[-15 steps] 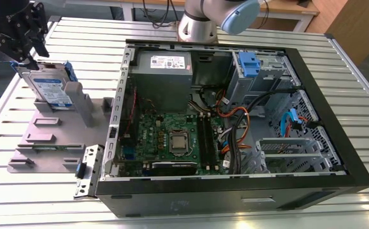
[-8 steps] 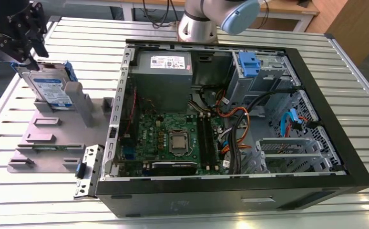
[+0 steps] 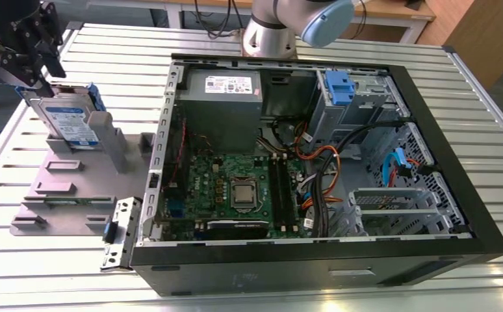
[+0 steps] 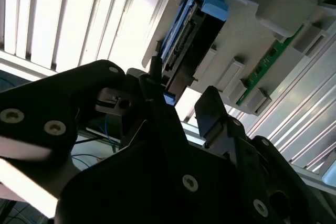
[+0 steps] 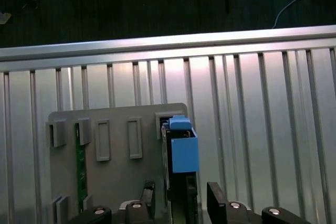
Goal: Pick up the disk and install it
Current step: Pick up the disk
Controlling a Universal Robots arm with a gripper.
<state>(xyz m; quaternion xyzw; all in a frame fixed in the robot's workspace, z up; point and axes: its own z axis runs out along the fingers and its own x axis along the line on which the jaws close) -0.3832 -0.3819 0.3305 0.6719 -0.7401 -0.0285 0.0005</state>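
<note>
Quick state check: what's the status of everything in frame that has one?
gripper: open, fingers either side of the disk
disk: standing on edge in the holder
memory stick: seated on edge in the holder
computer case: on its side, panel off, insides exposed

My gripper (image 5: 181, 188) is matt black with bright metal screw heads. The disk (image 3: 69, 120) is smooth silver metal with a glossy label and a blue plastic bracket (image 5: 184, 153). The stand (image 3: 69, 185) looks like matt grey plastic. The table (image 3: 485, 110) is ribbed, shiny bare metal. The computer case (image 3: 321, 266) is matt black outside and dull grey metal inside.
</note>
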